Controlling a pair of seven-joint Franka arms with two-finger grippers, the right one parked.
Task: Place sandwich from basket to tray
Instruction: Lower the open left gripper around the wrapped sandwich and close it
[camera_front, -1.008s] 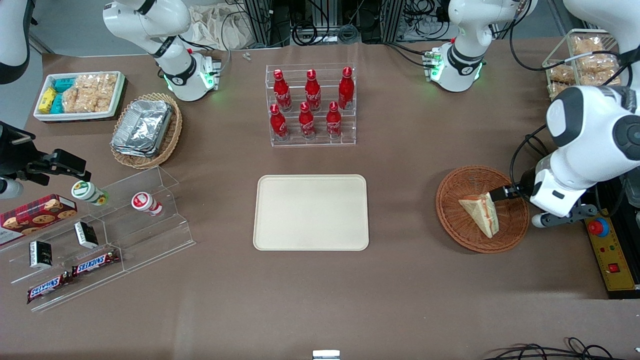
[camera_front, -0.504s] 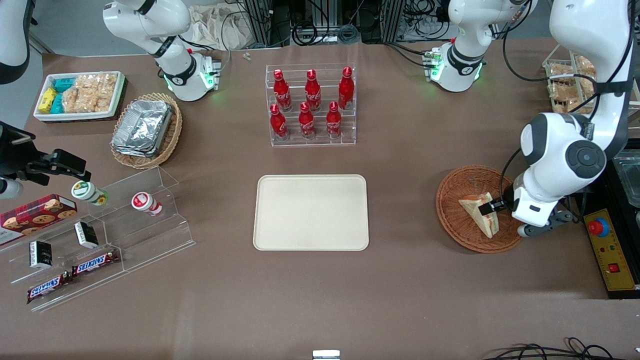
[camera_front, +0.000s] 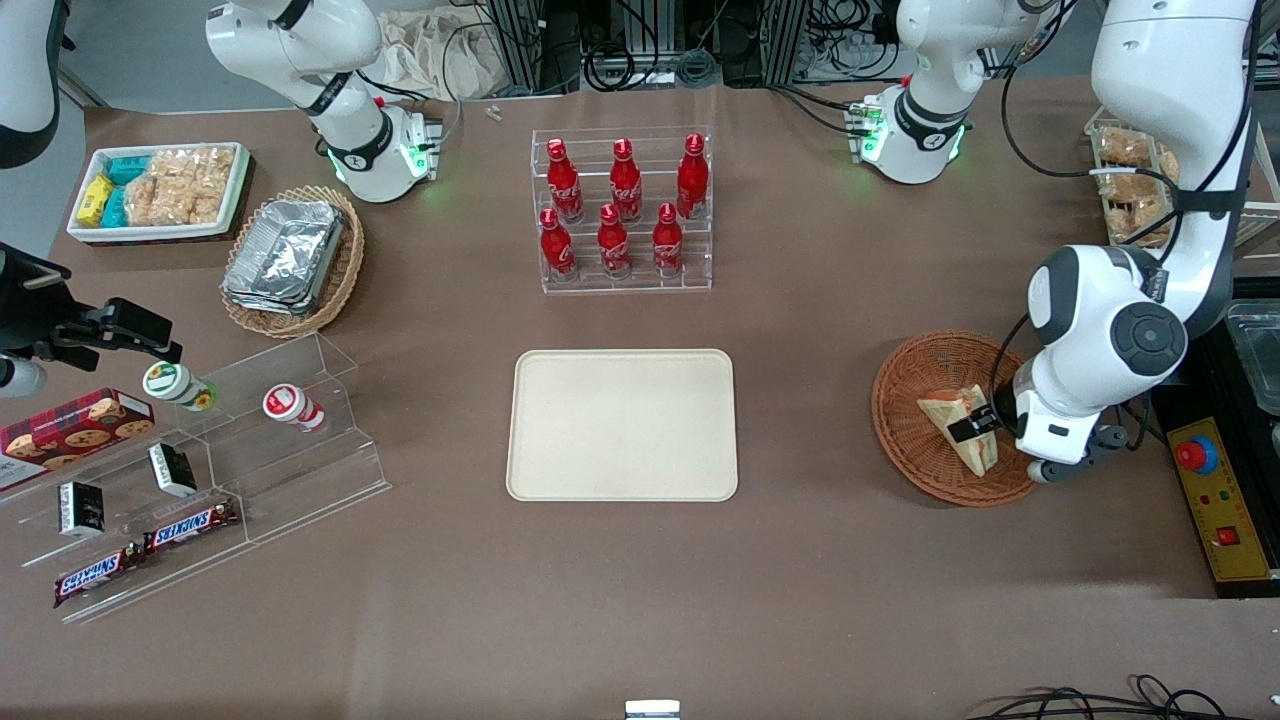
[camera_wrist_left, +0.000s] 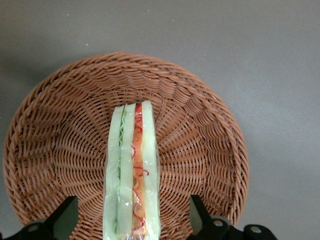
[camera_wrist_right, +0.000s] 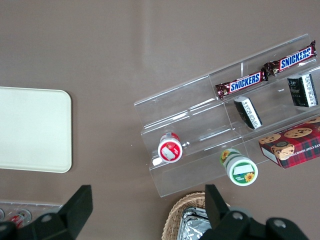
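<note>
Brown table w/ tray (camera_front: 622, 425) mid-way, basket (camera_front: 915, 445) toward working arm's end; gripper (camera_front: 972, 427) open, fingers (camera_wrist_left: 62, 219) either side of sandwich (camera_wrist_left: 132, 170) in basket.

The sandwich (camera_front: 960, 428) lies in the basket (camera_front: 915, 440), which sits on the table (camera_front: 800, 560) toward the working arm's end, at 3 o'clock from the tray (camera_front: 622, 424). The gripper (camera_front: 968, 424) hangs over the sandwich, 1 finger on each side and apart from it. A rack of 6 bottles (camera_front: 622, 208) stands at 12 o'clock from the tray.
</note>
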